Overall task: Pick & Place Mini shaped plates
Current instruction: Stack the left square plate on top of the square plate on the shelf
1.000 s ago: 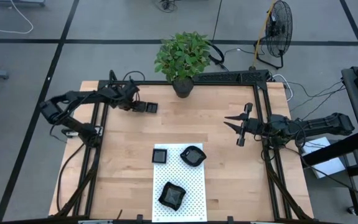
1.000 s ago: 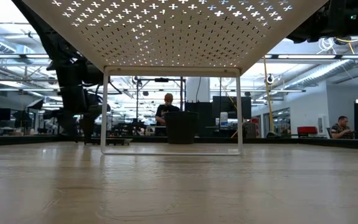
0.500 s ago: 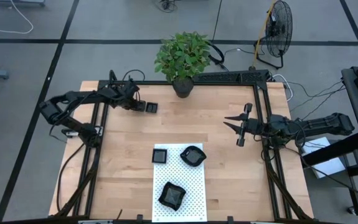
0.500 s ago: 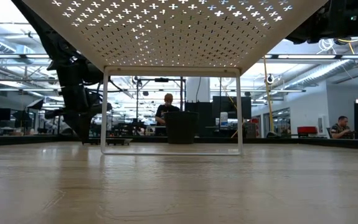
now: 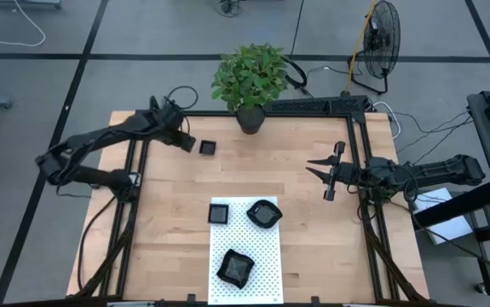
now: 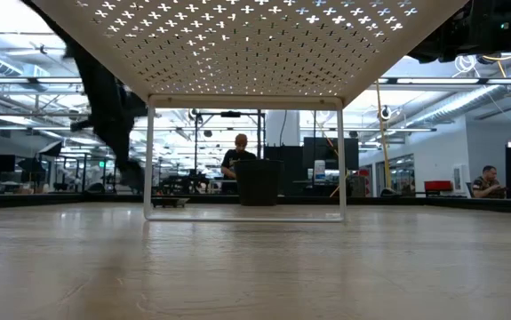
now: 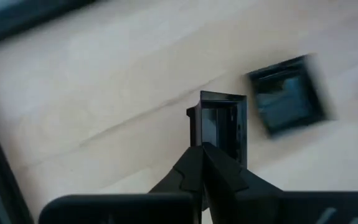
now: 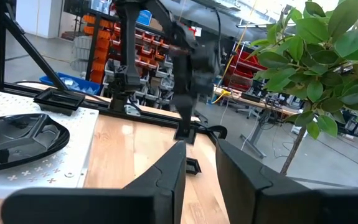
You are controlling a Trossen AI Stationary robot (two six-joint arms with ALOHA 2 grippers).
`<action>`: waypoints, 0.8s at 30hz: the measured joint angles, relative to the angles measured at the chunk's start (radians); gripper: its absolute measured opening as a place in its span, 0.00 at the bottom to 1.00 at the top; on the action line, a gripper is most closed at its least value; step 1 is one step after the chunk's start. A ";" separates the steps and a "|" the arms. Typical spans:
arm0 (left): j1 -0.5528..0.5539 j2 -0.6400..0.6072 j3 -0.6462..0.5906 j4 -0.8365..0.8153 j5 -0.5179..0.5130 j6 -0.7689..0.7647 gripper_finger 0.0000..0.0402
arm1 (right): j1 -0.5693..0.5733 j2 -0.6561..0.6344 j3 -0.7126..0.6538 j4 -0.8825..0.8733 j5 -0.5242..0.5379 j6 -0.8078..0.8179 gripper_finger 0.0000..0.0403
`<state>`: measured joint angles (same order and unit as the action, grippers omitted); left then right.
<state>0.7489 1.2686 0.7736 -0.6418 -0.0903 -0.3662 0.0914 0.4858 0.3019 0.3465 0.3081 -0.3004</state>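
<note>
Three mini shaped plates lie on the white dotted mat (image 5: 246,247): a square one (image 5: 218,212), a rounded one (image 5: 263,213) and an irregular one (image 5: 236,268). At the table's far left, a small square plate (image 5: 208,147) rests flat on the wood. Just left of it, my left gripper (image 5: 185,143) is shut on another square plate (image 7: 221,124). My right gripper (image 5: 325,176) hovers open by the right edge, nothing between its fingers (image 8: 166,168). My left gripper pinches the square plate by one side of its rim (image 7: 205,138) between its two shut fingers. The plate stands on edge beyond the fingertips, clear of the wood. The other square plate (image 7: 287,102) lies apart from it on the table.
A potted plant (image 5: 249,81) stands at the middle of the far edge. Black frame rails run along the left side (image 5: 129,213) and right side (image 5: 368,222). Bare wood lies between the mat and the far-left plate. People sit in the room beyond the table (image 6: 240,156).
My left gripper has taken hold of one of the two square plates lying side by side at the far left and has risen with it. That plate is now off the wood and on edge. The other has stayed in place.
</note>
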 joint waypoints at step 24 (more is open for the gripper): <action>-0.657 -0.181 0.349 -0.124 0.425 0.365 0.01 | 0.000 0.000 0.000 0.000 0.000 -0.011 0.19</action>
<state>0.0919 1.0874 1.1225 -0.7660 0.3343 -0.0008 0.0914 0.4856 0.3023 0.3466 0.3084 -0.3115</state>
